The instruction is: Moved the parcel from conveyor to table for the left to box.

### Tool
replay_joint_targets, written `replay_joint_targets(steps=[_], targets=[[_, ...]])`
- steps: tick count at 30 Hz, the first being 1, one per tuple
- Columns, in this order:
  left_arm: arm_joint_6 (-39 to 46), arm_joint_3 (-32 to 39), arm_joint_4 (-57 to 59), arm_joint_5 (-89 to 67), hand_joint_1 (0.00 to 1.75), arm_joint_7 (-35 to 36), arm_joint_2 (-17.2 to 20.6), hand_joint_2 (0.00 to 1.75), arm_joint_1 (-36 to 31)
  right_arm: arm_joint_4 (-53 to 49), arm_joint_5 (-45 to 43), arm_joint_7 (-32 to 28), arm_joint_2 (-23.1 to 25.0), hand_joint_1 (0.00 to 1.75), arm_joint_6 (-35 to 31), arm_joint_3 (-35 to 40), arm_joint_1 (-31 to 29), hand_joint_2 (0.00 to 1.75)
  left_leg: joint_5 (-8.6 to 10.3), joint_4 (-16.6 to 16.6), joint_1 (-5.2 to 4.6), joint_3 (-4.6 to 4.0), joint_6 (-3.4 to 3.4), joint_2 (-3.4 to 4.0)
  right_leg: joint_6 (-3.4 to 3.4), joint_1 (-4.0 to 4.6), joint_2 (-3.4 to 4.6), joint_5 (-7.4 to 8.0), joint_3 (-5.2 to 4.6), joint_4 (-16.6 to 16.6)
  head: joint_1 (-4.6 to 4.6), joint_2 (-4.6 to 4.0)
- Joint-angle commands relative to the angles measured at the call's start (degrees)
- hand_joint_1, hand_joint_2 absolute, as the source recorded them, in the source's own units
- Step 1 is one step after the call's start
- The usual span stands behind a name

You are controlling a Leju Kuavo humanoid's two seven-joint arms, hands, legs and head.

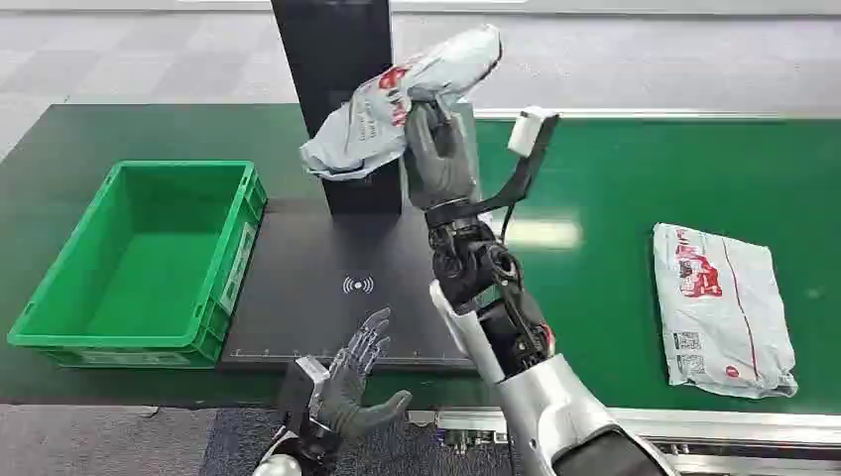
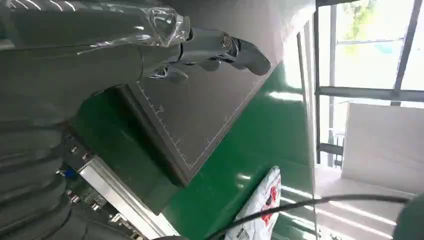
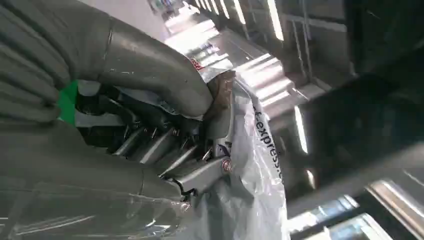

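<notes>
The right hand (image 1: 436,149) is gripping a crumpled grey parcel (image 1: 397,99) with its fingers wrapped round the middle of the bag, holding it aloft in front of the dark upright post (image 1: 332,59) at the far edge of the black scanning mat (image 1: 327,297). The right wrist view is showing the thumb and fingers (image 3: 165,150) pressing into the plastic, so the grip is looking firm (the soft bag is sagging on either side of the hand).

To do this step well, the hand is needing to bring the parcel down onto the bare middle of the mat, near the printed wave mark (image 1: 358,286), and to let go only once the bag is resting there, so that it is not sliding off toward the green belt (image 1: 595,198).

The left hand (image 1: 359,382) is waiting at the near edge of the mat, fingers spread and holding nothing, well placed to take over. The green crate (image 1: 238,228) is standing just beside the mat's left edge. A second parcel (image 1: 719,307) is lying on the belt, well apart toward its right end.
</notes>
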Motion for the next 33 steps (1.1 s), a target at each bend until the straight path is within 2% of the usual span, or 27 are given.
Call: replay_joint_targets(steps=[1,10,14,15,16,26,33], targets=[[-0.5,0.6,5.0,-0.4,0.0,0.1,0.6,1.75,-2.3,9.0,-4.5,-0.6,1.0,1.75,-0.5,16.2,0.4,1.75,0.04,-0.2,-0.01,0.17,0.0,0.12,-0.03,0.0,0.11,0.06,0.1,-0.1,-0.02,0.0],[-0.7,0.4,4.5,0.0,0.0,0.2,1.1,1.75,-2.0,7.4,-3.1,0.1,1.0,1.75,-0.8,14.1,2.8,1.75,0.06,-0.1,-0.01,0.09,0.02,0.0,-0.02,0.01,0.01,0.06,0.05,-0.1,-0.02,0.0],[-0.8,0.4,3.7,-0.1,0.0,0.5,1.4,1.75,-1.7,8.7,-3.0,1.0,0.6,1.75,-3.1,12.2,3.2,1.75,0.07,-0.2,0.0,0.12,0.01,-0.03,-0.03,0.01,-0.02,0.06,0.09,-0.2,-0.02,0.0],[-1.0,0.3,3.4,-0.1,0.0,0.7,1.5,1.75,-1.6,9.4,-3.1,1.0,0.7,1.41,-3.4,11.7,3.1,1.75,0.07,-0.2,-0.01,0.14,0.01,-0.02,-0.04,0.0,-0.01,0.06,0.09,-0.2,-0.02,0.0],[-1.1,0.2,3.3,0.0,0.0,0.8,1.6,1.75,-1.5,10.2,-3.2,0.9,0.8,0.0,-4.2,10.7,2.9,1.75,0.03,-0.1,0.0,0.08,0.0,-0.03,-0.03,0.01,-0.02,0.02,0.05,-0.1,-0.02,0.0],[-1.0,-0.8,3.4,0.8,0.0,1.4,2.5,1.75,-1.8,6.7,-3.6,1.2,-1.0,0.0,-6.5,5.3,3.6,1.75,0.02,0.0,-0.01,0.03,0.01,-0.08,-0.01,-0.01,-0.06,0.0,-0.01,0.0,-0.02,0.0],[-0.8,-1.2,3.3,0.9,0.0,1.0,2.7,1.75,-0.7,6.2,-5.0,2.1,-1.1,0.0,-4.5,3.7,4.4,1.75,0.02,0.0,0.0,0.06,0.01,-0.05,-0.01,0.01,-0.04,0.0,0.01,-0.1,-0.02,0.0]])
